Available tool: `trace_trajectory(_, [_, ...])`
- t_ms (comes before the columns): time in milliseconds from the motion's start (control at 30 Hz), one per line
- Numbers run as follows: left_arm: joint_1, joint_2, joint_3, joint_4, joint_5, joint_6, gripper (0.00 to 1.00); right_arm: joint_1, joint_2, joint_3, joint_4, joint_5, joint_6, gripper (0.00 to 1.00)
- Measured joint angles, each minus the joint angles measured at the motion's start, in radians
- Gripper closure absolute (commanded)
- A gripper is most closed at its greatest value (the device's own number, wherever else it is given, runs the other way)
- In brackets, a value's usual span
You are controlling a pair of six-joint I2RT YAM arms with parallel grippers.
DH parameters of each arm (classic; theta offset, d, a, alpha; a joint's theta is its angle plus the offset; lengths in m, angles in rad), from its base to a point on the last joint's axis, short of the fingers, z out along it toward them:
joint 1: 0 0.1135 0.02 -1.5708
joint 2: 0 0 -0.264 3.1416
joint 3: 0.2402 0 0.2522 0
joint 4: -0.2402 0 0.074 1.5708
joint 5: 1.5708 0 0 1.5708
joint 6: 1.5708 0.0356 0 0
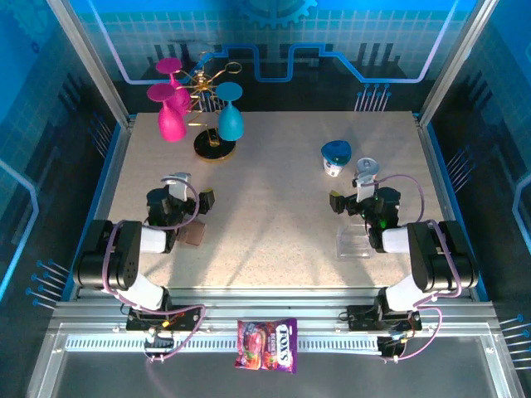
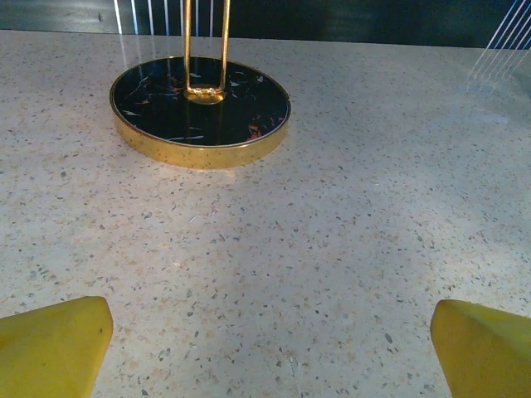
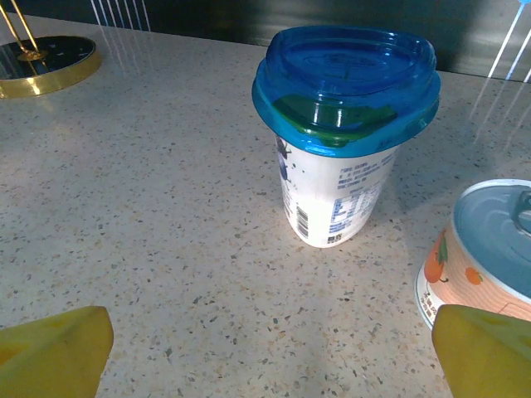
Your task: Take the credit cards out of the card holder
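From above, one brown card holder (image 1: 192,235) lies flat on the bench (image 1: 274,224), on its near left part. It is just near and right of the left end effector (image 1: 182,194) and partly tucked under that arm. What it contains cannot be made out. The right end effector (image 1: 362,197) sits well apart on the right side. At the far left stands one gold rack (image 1: 206,83) carrying three upturned goblets (image 1: 171,116), two pink and one teal. Far of the right end effector are one white cup (image 1: 336,157) with a blue lid and, just beside it, one can (image 1: 366,171). One clear plastic piece (image 1: 353,244) lies near the right arm. One purple-red candy packet (image 1: 267,344) rests on the front rail between the arm bases.

In the left wrist view, the left end effector (image 2: 270,347) has its two yellow fingertips (image 2: 54,344) spread wide, with nothing between them but bare bench (image 2: 332,249). The rack's round black, gold-rimmed base (image 2: 200,108) stands ahead.

In the right wrist view, the right end effector (image 3: 270,348) is likewise spread wide and holds nothing. The cup (image 3: 340,149) stands upright straight ahead, with the can (image 3: 485,249) near it on the right. The rack base (image 3: 41,62) shows at the far left.
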Motion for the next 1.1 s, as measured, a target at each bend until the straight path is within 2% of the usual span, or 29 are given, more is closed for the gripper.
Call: trace_trajectory(1100, [0.0, 0.0, 0.0, 0.0, 0.011, 0.0, 0.01, 0.0, 0.0, 0.0, 0.0, -0.004, 0.0, 0.0])
